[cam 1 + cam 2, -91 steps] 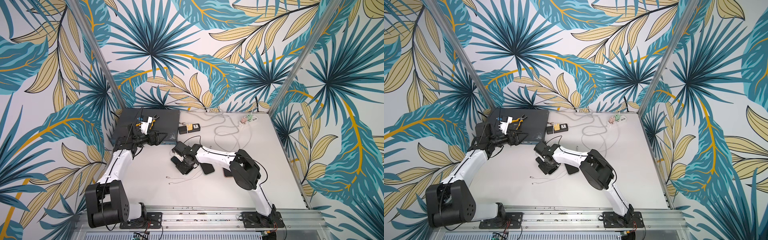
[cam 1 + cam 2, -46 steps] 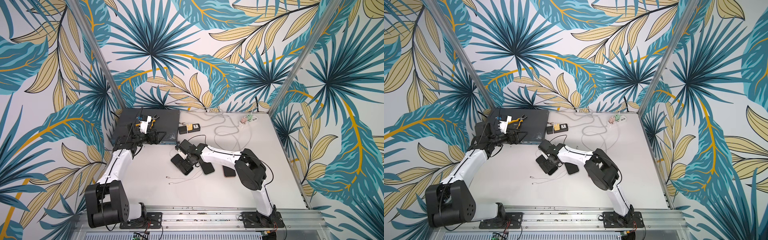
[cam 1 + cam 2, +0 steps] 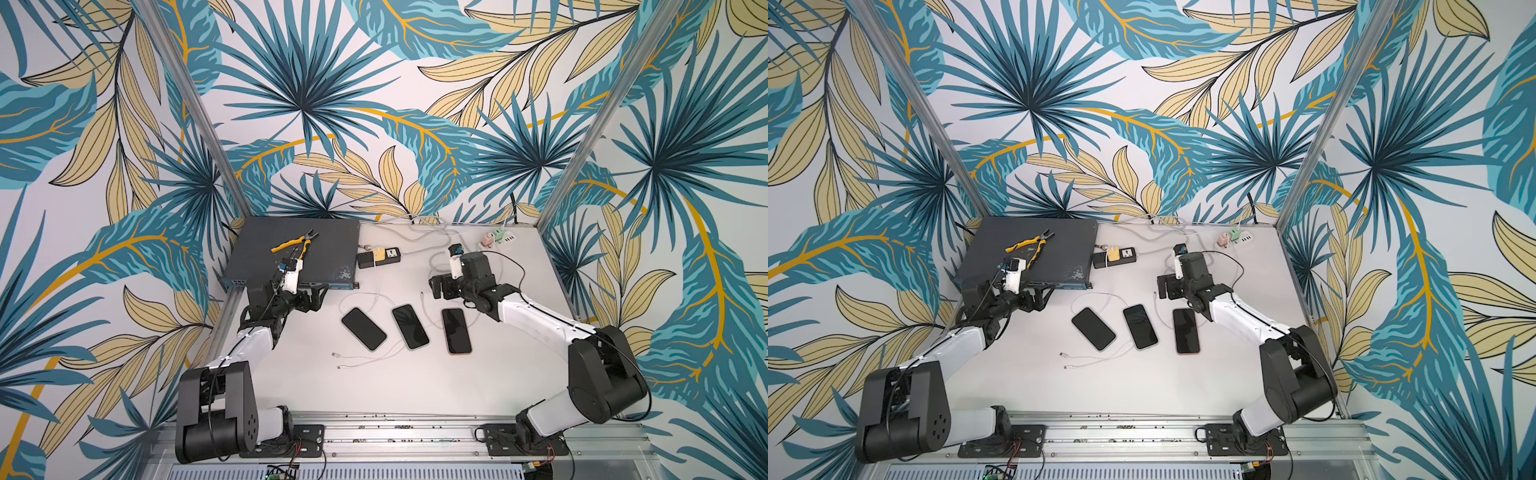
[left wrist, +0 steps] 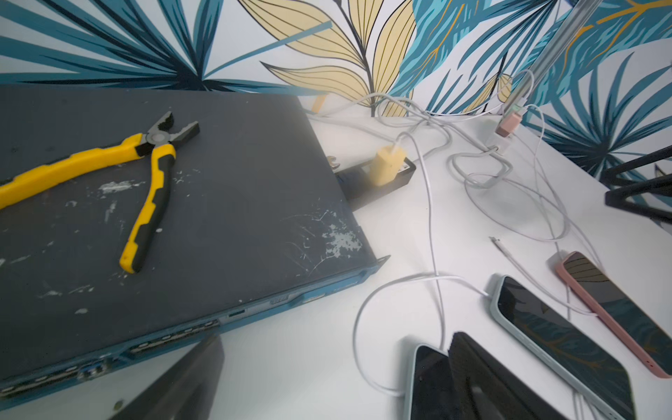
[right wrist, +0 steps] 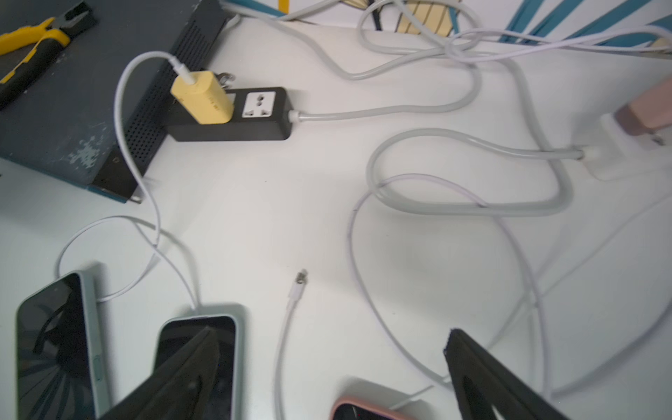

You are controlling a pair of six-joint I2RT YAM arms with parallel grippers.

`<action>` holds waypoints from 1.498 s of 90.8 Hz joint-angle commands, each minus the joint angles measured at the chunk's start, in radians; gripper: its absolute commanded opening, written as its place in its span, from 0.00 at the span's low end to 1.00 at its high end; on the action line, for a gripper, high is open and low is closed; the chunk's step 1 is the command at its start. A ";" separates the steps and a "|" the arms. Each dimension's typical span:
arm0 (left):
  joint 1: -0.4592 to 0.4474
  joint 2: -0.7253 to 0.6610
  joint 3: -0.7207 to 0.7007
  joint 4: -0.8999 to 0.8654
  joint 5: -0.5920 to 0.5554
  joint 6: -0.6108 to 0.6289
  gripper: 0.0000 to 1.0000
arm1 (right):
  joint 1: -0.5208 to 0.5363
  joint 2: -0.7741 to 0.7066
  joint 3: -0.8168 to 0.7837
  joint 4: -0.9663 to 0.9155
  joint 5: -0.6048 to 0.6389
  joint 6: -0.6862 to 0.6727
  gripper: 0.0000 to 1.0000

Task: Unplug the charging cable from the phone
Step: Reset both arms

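Closest to me a loose white cable (image 3: pixel 365 359) lies on the table (image 3: pixel 415 386), both ends free. Just past it are three phones in a row, screens up and dark: left phone (image 3: pixel 363 328), middle phone (image 3: pixel 410 326), pink phone (image 3: pixel 456 330). A free plug (image 5: pixel 301 278) sits on bare table by the far ends of the middle and pink phones, touching neither. The middle phone does have a cord (image 4: pixel 436 277) going into its far end. Another reaches the left phone's far corner, can't tell if it's seated.

Left gripper (image 3: pixel 318 297) hangs spread wide by the switch's front edge, holding nothing. Right gripper (image 3: pixel 434 286) is spread wide too, empty, just beyond the pink phone.

Further back there's the grey switch (image 3: pixel 266 257) with yellow pliers (image 3: pixel 291 244) on top. Beside it is a black power strip (image 3: pixel 365 261) with a yellow charger (image 3: pixel 377 253). At the wall is a white strip (image 3: pixel 511 239) with pink and green chargers.
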 commanded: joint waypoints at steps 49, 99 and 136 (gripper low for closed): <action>-0.205 0.247 -0.324 0.906 -0.564 0.085 1.00 | -0.449 -0.102 -0.518 0.946 0.057 -0.147 1.00; -0.206 0.229 -0.161 0.584 -0.657 0.048 1.00 | -0.508 0.028 -0.747 1.439 -0.114 -0.136 1.00; -0.206 0.226 -0.153 0.568 -0.667 0.046 1.00 | -0.508 0.029 -0.809 1.559 -0.031 -0.107 1.00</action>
